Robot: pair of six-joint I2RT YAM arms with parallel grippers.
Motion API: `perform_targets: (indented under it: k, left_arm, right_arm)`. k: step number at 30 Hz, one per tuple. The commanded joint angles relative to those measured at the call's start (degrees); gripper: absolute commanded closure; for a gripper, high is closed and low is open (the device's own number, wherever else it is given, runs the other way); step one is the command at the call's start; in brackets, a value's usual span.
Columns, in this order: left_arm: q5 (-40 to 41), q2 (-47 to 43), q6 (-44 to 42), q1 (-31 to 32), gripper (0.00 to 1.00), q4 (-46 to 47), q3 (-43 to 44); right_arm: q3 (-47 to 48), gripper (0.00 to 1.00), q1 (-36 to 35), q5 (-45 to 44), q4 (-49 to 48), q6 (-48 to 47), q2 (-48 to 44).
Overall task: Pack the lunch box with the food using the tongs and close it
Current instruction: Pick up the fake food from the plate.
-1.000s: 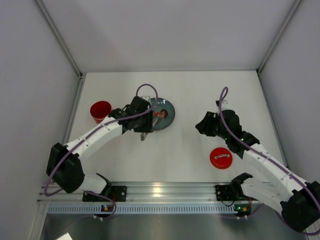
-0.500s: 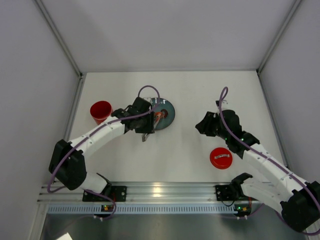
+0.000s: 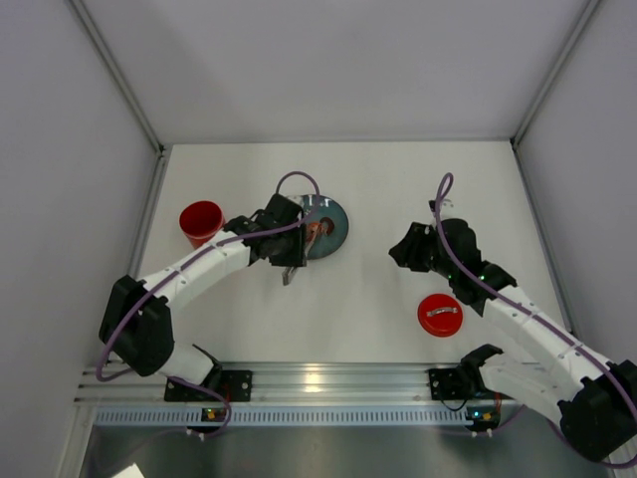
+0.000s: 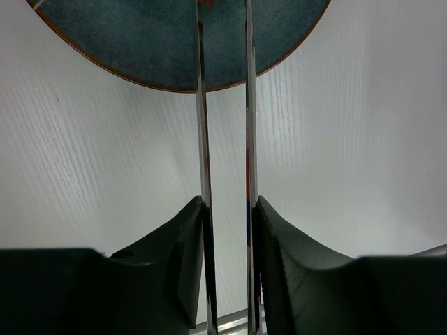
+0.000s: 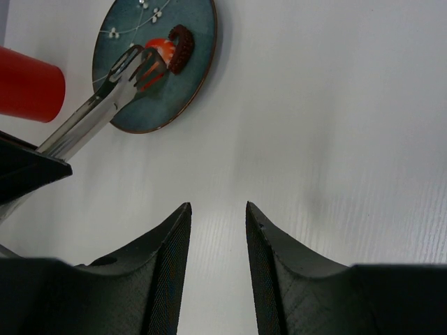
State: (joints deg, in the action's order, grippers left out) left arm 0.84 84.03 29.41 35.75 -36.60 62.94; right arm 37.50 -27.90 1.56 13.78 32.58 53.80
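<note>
The tongs (image 5: 94, 108) are in the left gripper (image 4: 228, 209). In the left wrist view its two dark fingers (image 4: 183, 258) press from outside on the two thin silver arms, so the gripper is clamped on the tongs and the arms stand close and almost parallel. They reach forward over the rim of the blue-grey plate (image 4: 126, 35). In the right wrist view the forked tips are at the food (image 5: 159, 49): they sit on both sides of an orange piece, and a dark brown ring of sausage (image 5: 183, 47) lies just beside it. We cannot tell if the orange piece is lifted or is resting on the plate.

The plate stands on the white table (image 3: 348, 309), a little left of its centre. The lunch box (image 3: 201, 221), a red tub, stands upright to the left of the plate, apart from it, with its mouth open to above. The left arm passes between the tub and the plate.

The flat red lid (image 3: 439, 315) lies on the right half of the table, well apart from the lunch box and near the right arm. The right gripper (image 5: 218, 209) is above the bare table between the plate and the lid; its jaws are apart and only the white surface shows between them.
</note>
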Motion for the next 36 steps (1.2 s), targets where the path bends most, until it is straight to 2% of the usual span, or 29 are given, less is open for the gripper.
perform_targets:
  k: [1,8,17,24,36]
  left_arm:
    - [-0.32,-0.44,-1.02,0.29,0.63,0.21,0.52]
    - [0.56,-2.38,-1.11,0.2,0.72,-0.05,0.96]
    - [3.02,-4.48,-1.46,0.2,0.78,-2.69,4.21]
    - [5.92,-7.21,-1.37,0.2,0.79,-4.53,6.41]
    - [18.13,-15.81,1.88,0.11,0.78,-11.38,11.5]
  right_arm:
    - [1.7,0.63,-0.75,-0.51,0.02,-0.94,0.43]
    - [2.14,0.64,-0.75,-0.16,0.02,-0.94,0.95]
    - [2.32,0.64,-0.75,-0.07,0.11,-0.76,0.95]
    - [1.97,0.64,-0.75,0.11,-0.07,-0.76,0.96]
    - [1.62,0.64,-0.75,0.72,-0.51,-0.5,0.96]
